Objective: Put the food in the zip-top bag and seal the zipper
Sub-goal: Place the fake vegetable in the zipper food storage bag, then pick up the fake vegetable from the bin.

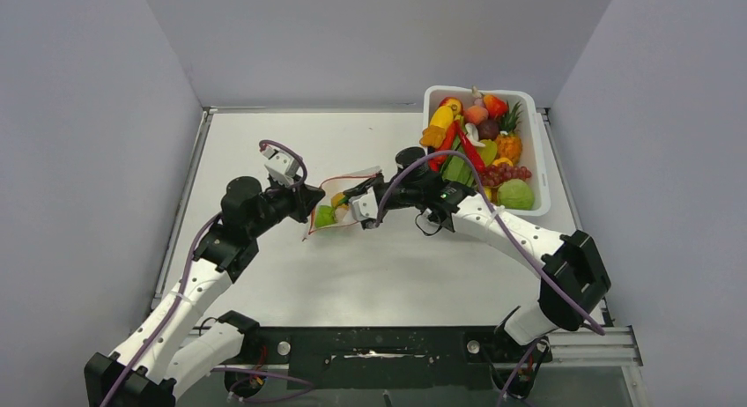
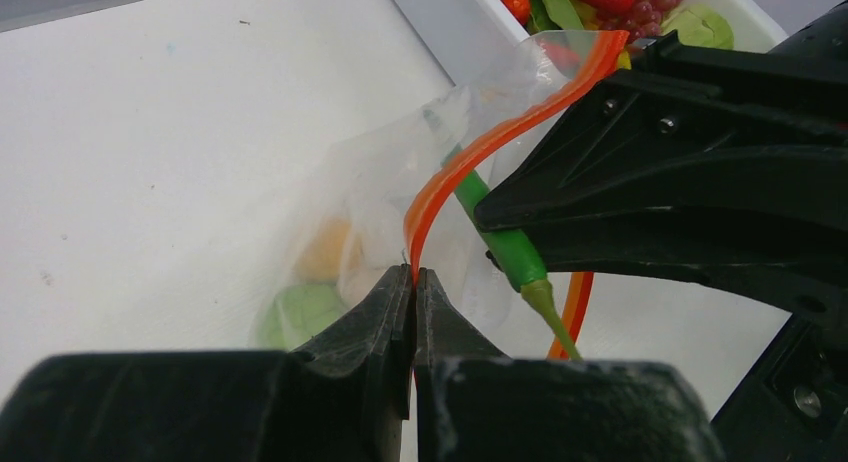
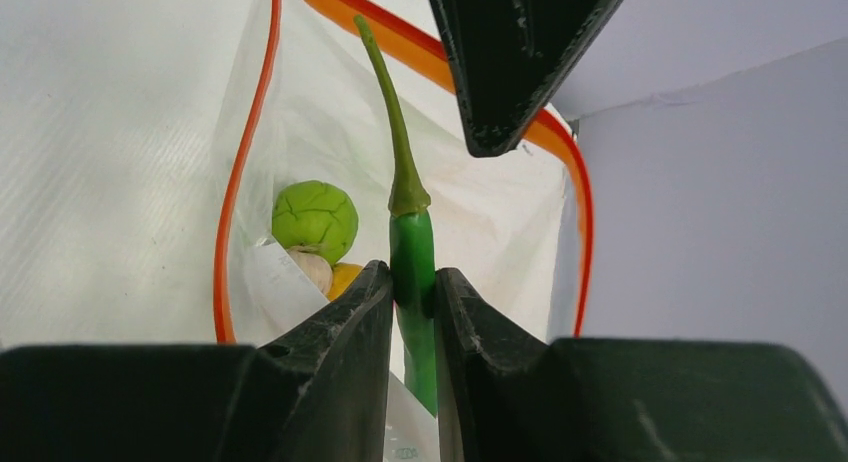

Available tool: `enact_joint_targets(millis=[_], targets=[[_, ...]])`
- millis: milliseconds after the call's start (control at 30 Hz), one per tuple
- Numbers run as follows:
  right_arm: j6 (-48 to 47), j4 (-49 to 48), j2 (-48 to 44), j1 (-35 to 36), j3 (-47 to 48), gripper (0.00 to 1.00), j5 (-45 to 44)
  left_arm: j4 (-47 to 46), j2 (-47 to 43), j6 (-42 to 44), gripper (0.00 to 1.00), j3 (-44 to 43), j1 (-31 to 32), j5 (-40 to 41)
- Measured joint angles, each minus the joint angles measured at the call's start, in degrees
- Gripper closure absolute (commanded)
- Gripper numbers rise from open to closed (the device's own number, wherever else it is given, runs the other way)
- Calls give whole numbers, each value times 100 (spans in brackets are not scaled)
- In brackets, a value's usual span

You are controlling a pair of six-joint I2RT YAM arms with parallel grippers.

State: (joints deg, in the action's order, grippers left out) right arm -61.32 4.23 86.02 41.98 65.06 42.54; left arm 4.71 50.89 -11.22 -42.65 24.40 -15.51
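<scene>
The clear zip-top bag (image 1: pixel 339 204) hangs open at mid-table, its red-orange zipper (image 2: pixel 470 157) forming the mouth. My left gripper (image 2: pixel 414 274) is shut on one lip of the zipper and holds it up. My right gripper (image 3: pixel 412 274) is shut on a green chili (image 3: pixel 412 252), stem first, at the bag's mouth (image 3: pixel 400 102). Inside the bag lie a green round fruit (image 3: pixel 315 218), a pale piece and an orange-yellow piece (image 3: pixel 343 278). In the top view the two grippers (image 1: pixel 308 200) (image 1: pixel 363 204) face each other across the bag.
A white rectangular tub (image 1: pixel 537 173) at the back right holds several more toy fruits and vegetables, including a long red chili (image 1: pixel 467 147) and a green cabbage (image 1: pixel 516 194). Grey walls enclose the table on three sides.
</scene>
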Motion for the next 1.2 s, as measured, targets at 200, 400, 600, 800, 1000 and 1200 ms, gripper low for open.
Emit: enact_joint_targets(millis=[200,400,600,800,1000,1200], targets=[[-203,304,280,197,151,69,-669,-70,0,-20,100,15,-24,-39],[-101,481,313,282,238,54,-1075,-70,0,-20,100,17,-52,-42],[396,496,186,282,234,51,-1215,-70,20,-20,100,17,-52,-39],[1668,103,-522,280,-103,44,-1252,-66,57,-20,100,17,-52,50],[3539,-164,-1329,225,-155,47,-1950,-37,76,-15,100,17,-55,256],[5499,144,-1661,-459,94,50,-2924,-20,76,-15,100,17,-57,503]])
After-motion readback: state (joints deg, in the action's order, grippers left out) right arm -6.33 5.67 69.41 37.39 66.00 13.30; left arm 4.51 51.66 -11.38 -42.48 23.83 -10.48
